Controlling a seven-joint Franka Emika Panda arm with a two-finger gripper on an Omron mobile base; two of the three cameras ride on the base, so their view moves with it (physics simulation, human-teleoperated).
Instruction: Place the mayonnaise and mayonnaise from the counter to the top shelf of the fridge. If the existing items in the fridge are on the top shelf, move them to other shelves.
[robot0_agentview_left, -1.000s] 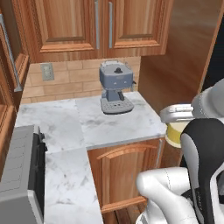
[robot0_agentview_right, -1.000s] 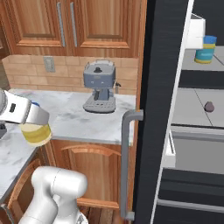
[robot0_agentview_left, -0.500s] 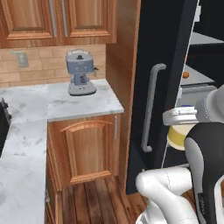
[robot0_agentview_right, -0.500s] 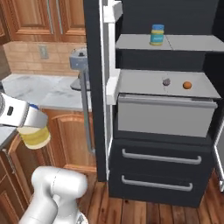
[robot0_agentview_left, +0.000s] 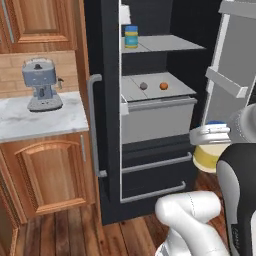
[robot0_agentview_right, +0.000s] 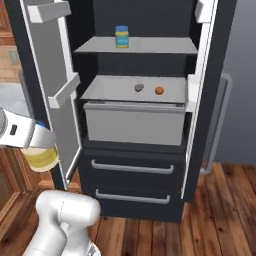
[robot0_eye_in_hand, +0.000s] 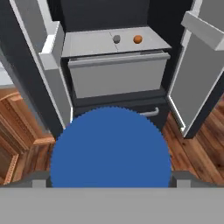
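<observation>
Now the base has swung from the counter (robot0_agentview_left: 40, 117) to face the open fridge (robot0_agentview_right: 140, 20). The gripper (robot0_agentview_left: 210, 136) stays clamped on 1 mayonnaise jar (robot0_agentview_left: 212, 157) (blue lid); the other (robot0_agentview_right: 121, 36) already stands on the top shelf (robot0_agentview_right: 160, 46), so delivery is next.

No readable text, brand, number or sign anywhere. The jar (robot0_agentview_right: 121, 36) on the top shelf (robot0_agentview_right: 150, 47), up and well beyond the pincer (robot0_agentview_right: 42, 141), has a blue label band but its print is too small to read. The jar in the pincer (robot0_agentview_left: 212, 156) shows a plain blue lid (robot0_eye_in_hand: 110, 146), unmarked. The coffee machine (robot0_agentview_left: 42, 84) bears no legible marking.
</observation>
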